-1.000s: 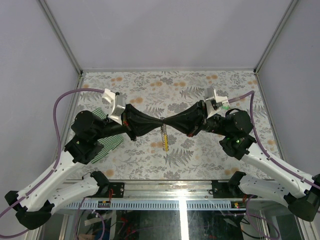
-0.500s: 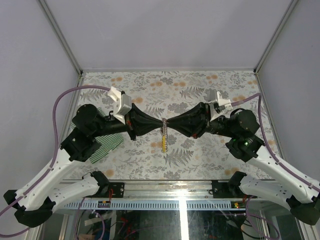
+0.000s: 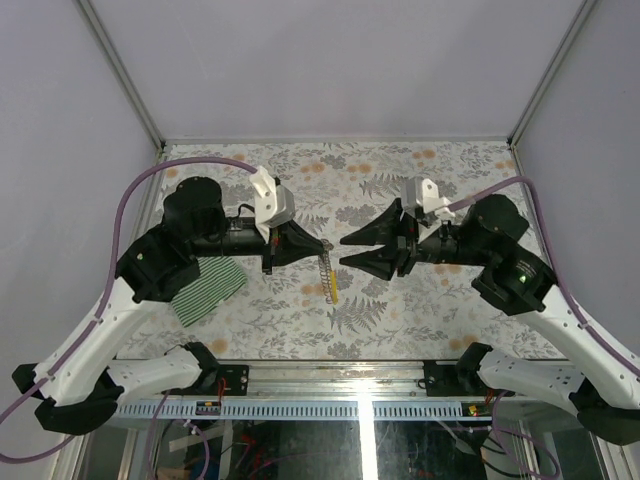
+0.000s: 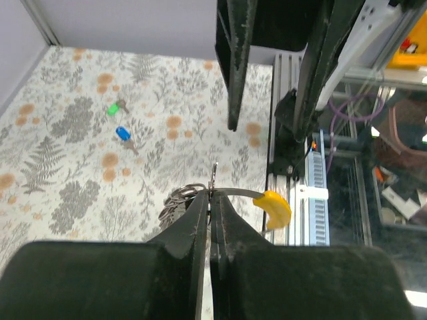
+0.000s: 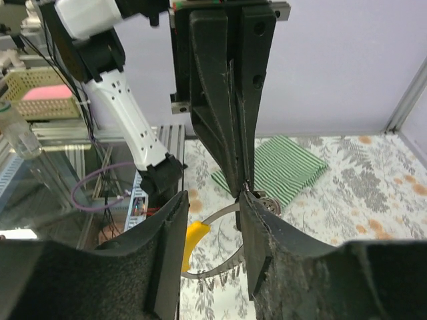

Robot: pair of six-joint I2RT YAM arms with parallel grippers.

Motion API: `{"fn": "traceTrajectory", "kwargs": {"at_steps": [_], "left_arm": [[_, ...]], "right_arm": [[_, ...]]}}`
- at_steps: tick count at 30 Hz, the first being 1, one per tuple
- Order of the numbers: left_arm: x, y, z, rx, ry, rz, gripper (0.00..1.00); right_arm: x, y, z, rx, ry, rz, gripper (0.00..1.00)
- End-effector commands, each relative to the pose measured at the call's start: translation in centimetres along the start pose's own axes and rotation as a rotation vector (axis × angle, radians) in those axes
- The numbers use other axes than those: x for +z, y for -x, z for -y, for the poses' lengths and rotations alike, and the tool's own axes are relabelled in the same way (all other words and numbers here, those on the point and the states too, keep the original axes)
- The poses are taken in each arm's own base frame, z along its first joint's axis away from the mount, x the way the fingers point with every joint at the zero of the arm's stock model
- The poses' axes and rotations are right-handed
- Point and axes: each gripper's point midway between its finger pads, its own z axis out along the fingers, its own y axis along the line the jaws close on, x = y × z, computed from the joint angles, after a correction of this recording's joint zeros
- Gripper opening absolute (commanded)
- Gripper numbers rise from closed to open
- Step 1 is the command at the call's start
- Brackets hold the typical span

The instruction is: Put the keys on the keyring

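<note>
Since half a second ago the right claw (image 3: pixel 343 251) has let go of the keyring (image 3: pixel 328 268) and drawn back to its right side, so a gap now shows between the two claws where their tips met before. Its fingers stand wide apart, with nothing between them; in the right wrist view the right claw (image 5: pixel 213 197) frames the keyring (image 5: pixel 257 198) from a short way off.

The left claw (image 3: pixel 324 245) has stayed on the keyring, jaws pressed narrow on the metal at its top. In the left wrist view the left claw (image 4: pixel 212 199) pinches it at the very tips, the bunched silvery loops (image 4: pixel 179 200) lying just beside the fingers and the yellow tag (image 4: pixel 275 205) curving out on the other side. From above, the keyring hangs down from the tips with the yellow tag (image 3: pixel 332 294) at its low end; whether it touches the surface (image 3: pixel 390 315) cannot be told.

Beyond the keyring in the left wrist view, well apart from it, the blue key (image 4: pixel 122 133) and the green key (image 4: pixel 113 107) lie on the surface, near each other but not touching. A striped cloth (image 3: pixel 210 285) lies to the keyring's left, under the left arm.
</note>
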Motion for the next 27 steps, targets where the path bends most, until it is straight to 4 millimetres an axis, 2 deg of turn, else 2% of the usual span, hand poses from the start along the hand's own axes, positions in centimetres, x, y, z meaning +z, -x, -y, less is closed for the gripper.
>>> {"fn": "traceTrajectory", "kwargs": {"at_steps": [1, 11, 21, 27], "left_arm": [[-0.8, -1.7, 0.1, 0.058, -0.024, -0.122, 0.00], [-0.6, -2.6, -0.7, 0.067, 0.003, -0.194, 0.00], [-0.1, -3.0, -0.3, 0.066, -0.022, -0.212, 0.00], [0.1, -3.2, -0.1, 0.063, -0.030, -0.220, 0.00]], "right_arm": [[-0.2, -2.2, 0.1, -0.013, 0.022, -0.143, 0.44], [0.8, -3.8, 1.5, -0.018, 0.029, -0.243, 0.41], [2.1, -5.0, 2.4, -0.016, 0.052, -0.276, 0.41], [2.5, -5.4, 2.6, -0.014, 0.064, -0.282, 0.35]]}}
